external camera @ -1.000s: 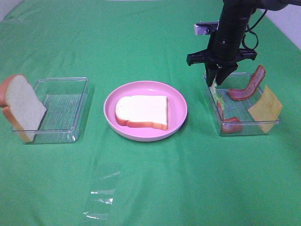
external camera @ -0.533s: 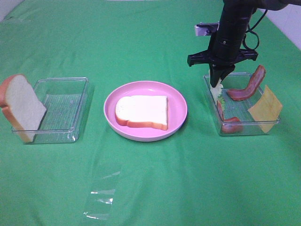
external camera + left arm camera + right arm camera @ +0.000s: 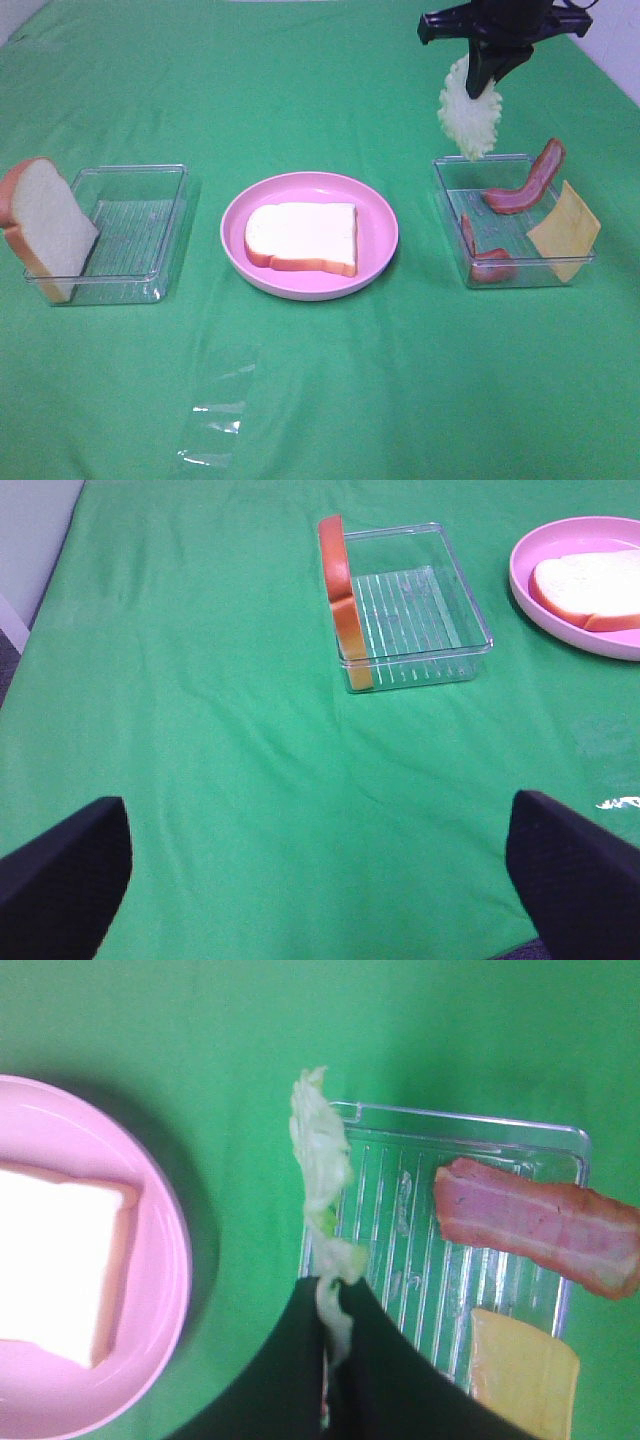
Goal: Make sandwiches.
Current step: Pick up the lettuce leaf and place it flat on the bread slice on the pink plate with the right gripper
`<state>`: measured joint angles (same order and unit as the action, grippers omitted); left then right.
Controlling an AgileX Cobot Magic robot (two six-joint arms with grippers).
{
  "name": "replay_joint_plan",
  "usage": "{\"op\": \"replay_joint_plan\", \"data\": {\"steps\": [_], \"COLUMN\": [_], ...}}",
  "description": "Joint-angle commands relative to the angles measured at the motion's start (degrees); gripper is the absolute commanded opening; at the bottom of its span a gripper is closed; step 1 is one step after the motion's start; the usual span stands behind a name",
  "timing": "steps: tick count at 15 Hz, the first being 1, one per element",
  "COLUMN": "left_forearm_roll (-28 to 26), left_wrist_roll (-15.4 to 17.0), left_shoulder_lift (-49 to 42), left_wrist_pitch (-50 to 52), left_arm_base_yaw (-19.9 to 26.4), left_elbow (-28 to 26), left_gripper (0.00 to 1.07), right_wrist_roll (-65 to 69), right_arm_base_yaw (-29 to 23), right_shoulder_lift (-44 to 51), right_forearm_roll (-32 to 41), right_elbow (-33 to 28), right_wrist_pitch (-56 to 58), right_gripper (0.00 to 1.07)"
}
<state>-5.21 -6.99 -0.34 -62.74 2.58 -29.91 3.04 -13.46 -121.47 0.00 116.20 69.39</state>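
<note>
The right pincer (image 3: 487,82), clamped shut on the top edge of a pale green lettuce leaf (image 3: 468,120), hangs high over the green tabletop (image 3: 320,100). The leaf dangles free above the far corner of the right-hand clear tray (image 3: 520,284), on the side nearest the plate, touching nothing below. The right wrist view shows the black fingers (image 3: 380,1360) pinched tight with the leaf (image 3: 320,1150) trailing from between them, along the tray wall (image 3: 470,1122) that faces the plate.

Inside that tray lie 2 bacon strips (image 3: 525,180), 1 propped against the far wall and 1 along the near-left side. A yellow-orange cheese square (image 3: 563,230) leans tilted on the outer rim.

At the centre sits a round pink plate (image 3: 385,215) with 1 flat bread slice (image 3: 300,237) on it, crust to the edge, nothing stacked on top. Bare cloth separates the plate from both trays.

The left-hand clear tray (image 3: 130,170) holds nothing on its floor. A second bread slice (image 3: 45,225) stands tilted against its outer end.

A scrap of clear film (image 3: 215,420) lies on the cloth nearer the camera, well apart from everything.

The left pincer (image 3: 318,875) hangs with its jaws spread wide and holding nothing, well short of the left tray.
</note>
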Motion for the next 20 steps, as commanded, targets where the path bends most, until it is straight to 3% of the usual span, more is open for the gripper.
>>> {"op": "replay_joint_plan", "data": {"steps": [1, 4, 5, 9, 14, 20], "left_forearm_roll": [-0.34, -0.46, -0.46, -0.46, -0.46, -0.46], "left_wrist_roll": [0.29, 0.29, 0.29, 0.29, 0.29, 0.29], "left_shoulder_lift": [-1.03, -1.03, -1.03, -1.03, -1.03, -1.03], "left_wrist_pitch": [0.92, 0.92, 0.92, 0.92, 0.92, 0.92], "left_arm_base_yaw": [-0.52, -0.52, -0.52, -0.52, -0.52, -0.52], "left_elbow": [0.17, 0.17, 0.17, 0.17, 0.17, 0.17], "left_gripper": [0.94, 0.94, 0.94, 0.94, 0.94, 0.94], "right_wrist_roll": [-1.89, -8.82, -15.99, -25.21, -26.59, -25.5], "right_arm_base_yaw": [0.0, -0.06, -0.06, -0.97, -5.39, -5.39], "right_shoulder_lift": [3.5, 9.45, 10.31, 5.79, -3.04, -6.99], "right_forearm_roll": [5.04, 22.12, 35.35, 50.82, 54.77, 53.97], "right_elbow": [-0.63, -10.83, -17.25, -20.74, -20.74, -20.74], "right_wrist_pitch": [1.55, -6.47, -9.11, -11.29, -16.39, -16.79], "right_gripper": [0.0, 0.0, 0.0, 0.0, 0.0, 0.0]}}
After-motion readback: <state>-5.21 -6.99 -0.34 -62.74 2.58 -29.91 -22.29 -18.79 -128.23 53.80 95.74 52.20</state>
